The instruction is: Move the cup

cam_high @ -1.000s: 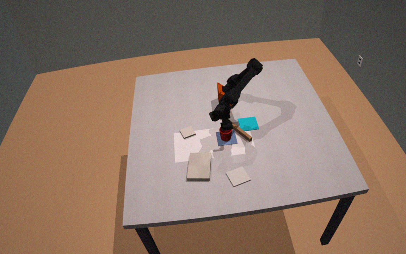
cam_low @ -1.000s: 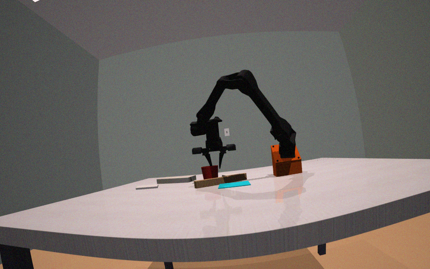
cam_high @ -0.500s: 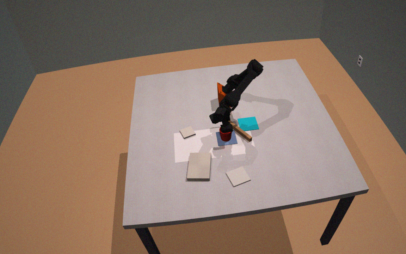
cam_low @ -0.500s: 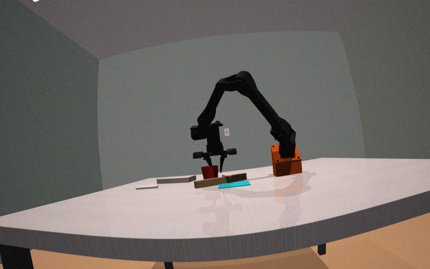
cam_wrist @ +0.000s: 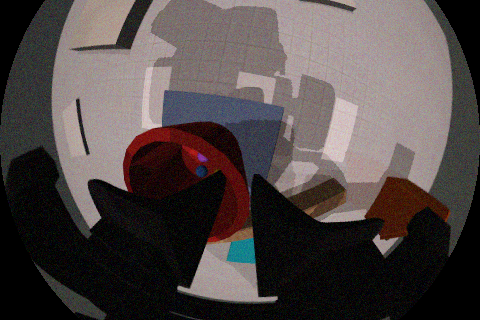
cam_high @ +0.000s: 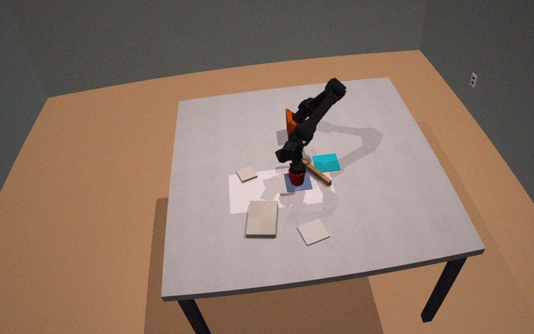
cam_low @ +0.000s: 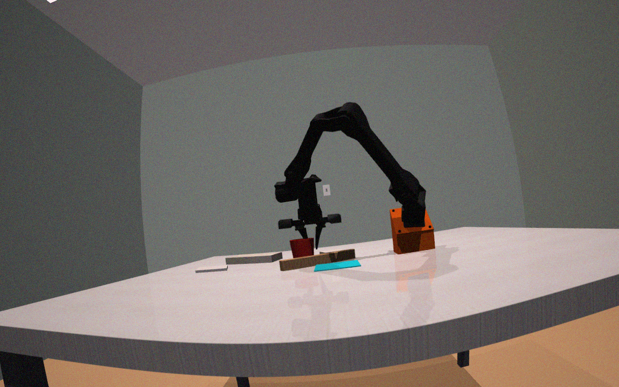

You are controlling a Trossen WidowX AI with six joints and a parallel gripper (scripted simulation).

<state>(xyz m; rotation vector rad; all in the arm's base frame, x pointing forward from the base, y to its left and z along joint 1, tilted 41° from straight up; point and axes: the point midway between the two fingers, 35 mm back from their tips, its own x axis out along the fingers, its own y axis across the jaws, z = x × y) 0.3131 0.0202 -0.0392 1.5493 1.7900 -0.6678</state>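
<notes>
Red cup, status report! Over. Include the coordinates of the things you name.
Black pincer (cam_high: 297,169) (cam_low: 311,243) (cam_wrist: 239,176) astride rim of red cup (cam_high: 297,179) (cam_low: 302,248) (cam_wrist: 160,172), grip unclear. Cup on square blue pad (cam_high: 307,184) (cam_wrist: 220,107). Brown wooden bar (cam_high: 318,173) (cam_low: 304,262) (cam_wrist: 320,196) between it and cyan pad (cam_high: 326,162) (cam_low: 338,265) (cam_wrist: 242,252).

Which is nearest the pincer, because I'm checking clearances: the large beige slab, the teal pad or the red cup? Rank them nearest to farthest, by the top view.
Nearest to the pincer:
1. Red cup: directly below it.
2. Teal pad: to the image's right, past the wooden bar.
3. Large beige slab: toward the image's lower left.
</notes>
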